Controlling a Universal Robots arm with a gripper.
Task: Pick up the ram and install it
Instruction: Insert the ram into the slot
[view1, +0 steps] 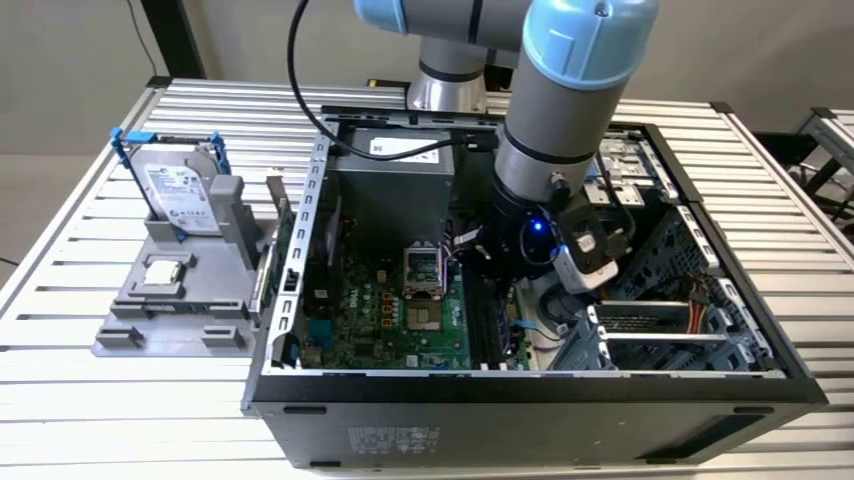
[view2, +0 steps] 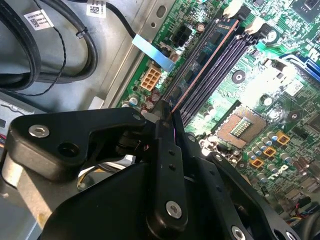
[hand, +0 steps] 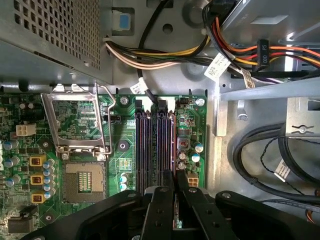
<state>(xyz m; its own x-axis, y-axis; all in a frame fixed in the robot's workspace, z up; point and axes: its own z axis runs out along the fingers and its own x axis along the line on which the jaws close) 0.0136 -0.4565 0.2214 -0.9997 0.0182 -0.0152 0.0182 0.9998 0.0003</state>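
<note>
The ram (view2: 202, 62) is a thin dark stick seen edge-on, with a reddish edge. It lies along the memory slot nearest the case wall, down in it or just above it. In the first wrist view the ram (hand: 173, 150) shows as a thin line in that same outer slot. My gripper (view2: 167, 116) is shut on the ram's near end, its black fingers (hand: 161, 200) pressed close on either side. In the exterior view the arm's wrist (view1: 534, 235) reaches down into the open computer case (view1: 534, 385) over the motherboard (view1: 387, 310).
Empty memory slots (hand: 147, 145) run beside the ram. An open processor socket (hand: 82, 177) lies further along the board. Thick black cables (hand: 260, 155) and a wire bundle (hand: 165, 55) crowd the case wall. Outside the case, a grey fixture (view1: 174, 320) holds a hard drive (view1: 180, 185) and a square chip (view1: 160, 270).
</note>
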